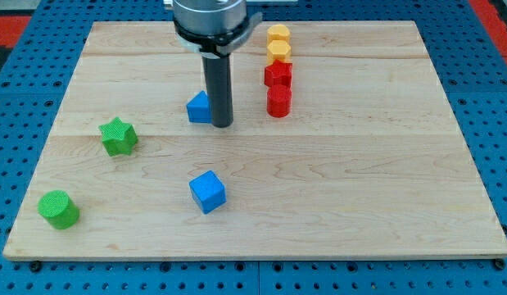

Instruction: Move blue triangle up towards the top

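The blue triangle [199, 107] lies on the wooden board, left of centre in the upper half, partly hidden by my rod. My tip [222, 124] rests on the board right against the triangle's right side, slightly below its middle. A blue cube [207, 191] sits lower down, well below my tip.
Two yellow blocks [278, 43] and two red blocks [278, 88] form a column at the view's upper middle, right of my rod. A green star [119, 136] and a green cylinder [58, 209] sit at the left. The board [359, 180] ends in edges over a blue pegboard.
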Controlling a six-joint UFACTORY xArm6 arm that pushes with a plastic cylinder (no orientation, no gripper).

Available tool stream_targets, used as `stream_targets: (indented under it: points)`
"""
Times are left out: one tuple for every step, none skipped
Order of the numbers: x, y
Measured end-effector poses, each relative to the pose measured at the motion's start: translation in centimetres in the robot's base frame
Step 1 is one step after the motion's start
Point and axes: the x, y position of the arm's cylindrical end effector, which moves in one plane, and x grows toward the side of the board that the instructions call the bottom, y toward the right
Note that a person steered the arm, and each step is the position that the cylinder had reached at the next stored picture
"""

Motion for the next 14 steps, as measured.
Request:
stream_targets:
  points:
    - [-2.3, -3.9]
    - [0.1, -6.8]
    - [-1.4, -9.3]
    - [-3.5, -9.3]
    - [-3.2, -9.2]
    - [-1.6, -8.6]
    - [-2.8, -8.5]
    - [-4.7, -6.3]
    - [-5.0, -4.6]
    - [-7.2, -5.2]
    - [-10.7, -5.6]
    - [-10.2, -4.5]
    - [-9.6, -3.8]
    - [-11.3, -5.3]
